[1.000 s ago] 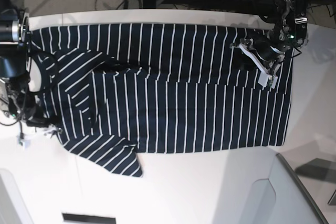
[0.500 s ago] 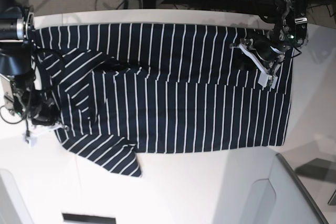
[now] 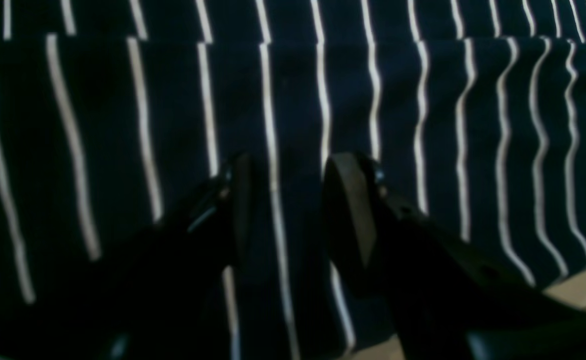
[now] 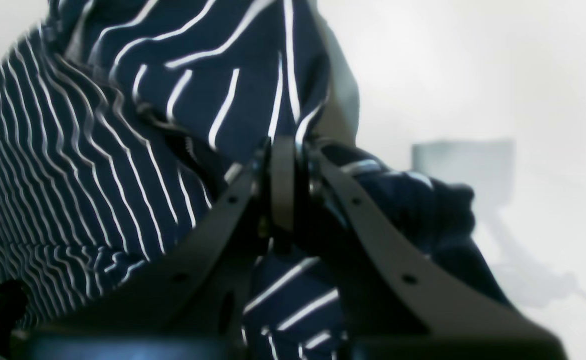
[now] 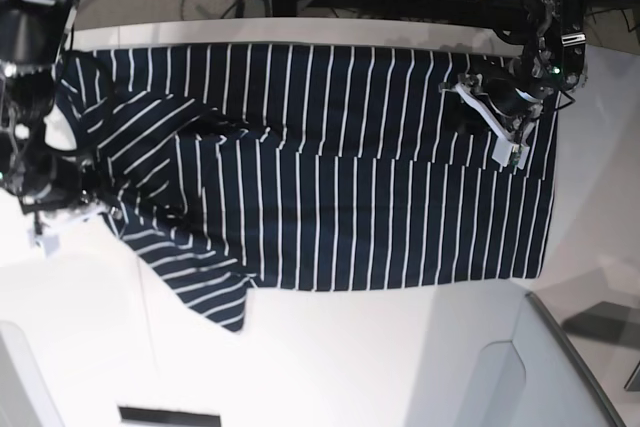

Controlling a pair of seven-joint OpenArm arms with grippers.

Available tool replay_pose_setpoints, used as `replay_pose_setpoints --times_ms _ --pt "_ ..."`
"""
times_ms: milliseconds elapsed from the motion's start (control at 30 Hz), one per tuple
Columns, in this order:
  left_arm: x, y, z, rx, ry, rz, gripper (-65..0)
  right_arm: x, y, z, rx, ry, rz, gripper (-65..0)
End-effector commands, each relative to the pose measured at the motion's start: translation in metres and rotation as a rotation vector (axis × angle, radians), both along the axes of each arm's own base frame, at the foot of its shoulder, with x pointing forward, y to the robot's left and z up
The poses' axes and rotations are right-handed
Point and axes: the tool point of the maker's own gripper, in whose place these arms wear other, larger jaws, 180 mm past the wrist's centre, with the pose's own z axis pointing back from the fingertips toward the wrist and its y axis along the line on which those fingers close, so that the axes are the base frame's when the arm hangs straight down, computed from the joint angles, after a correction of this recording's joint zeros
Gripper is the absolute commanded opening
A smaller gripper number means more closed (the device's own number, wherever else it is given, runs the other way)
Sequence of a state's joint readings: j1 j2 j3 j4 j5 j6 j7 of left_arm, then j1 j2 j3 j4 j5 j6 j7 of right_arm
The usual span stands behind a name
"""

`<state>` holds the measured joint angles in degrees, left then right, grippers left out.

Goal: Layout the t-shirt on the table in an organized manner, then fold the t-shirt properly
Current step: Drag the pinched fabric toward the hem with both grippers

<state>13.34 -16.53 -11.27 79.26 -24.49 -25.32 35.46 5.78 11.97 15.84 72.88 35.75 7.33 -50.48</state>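
now the right gripper (image 4: 283, 185) is clamped on a bunched edge of the t-shirt (image 5: 330, 167), spread on the table (image 5: 330, 357); left gripper (image 3: 285, 200) hovers parted above its stripes.

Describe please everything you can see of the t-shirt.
The t-shirt is soft dark navy fabric with thin white stripes, spread nearly flat across the white table. One sleeve is bunched and lifted, pinched in the shut right gripper. The left gripper stands over the opposite end, its jaws apart.
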Motion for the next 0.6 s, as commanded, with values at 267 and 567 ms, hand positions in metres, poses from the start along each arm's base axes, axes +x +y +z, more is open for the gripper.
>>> replay_pose_setpoints --times_ms 267,567 --pt "0.011 0.004 0.010 0.000 -0.041 0.004 -42.1 -0.037 0.014 -0.001 0.116 0.053 -0.064 -49.1" --pt "0.011 0.048 0.021 0.030 -0.074 0.135 -42.1 0.000 -0.011 0.024 0.058 -0.060 -0.088 -24.5"
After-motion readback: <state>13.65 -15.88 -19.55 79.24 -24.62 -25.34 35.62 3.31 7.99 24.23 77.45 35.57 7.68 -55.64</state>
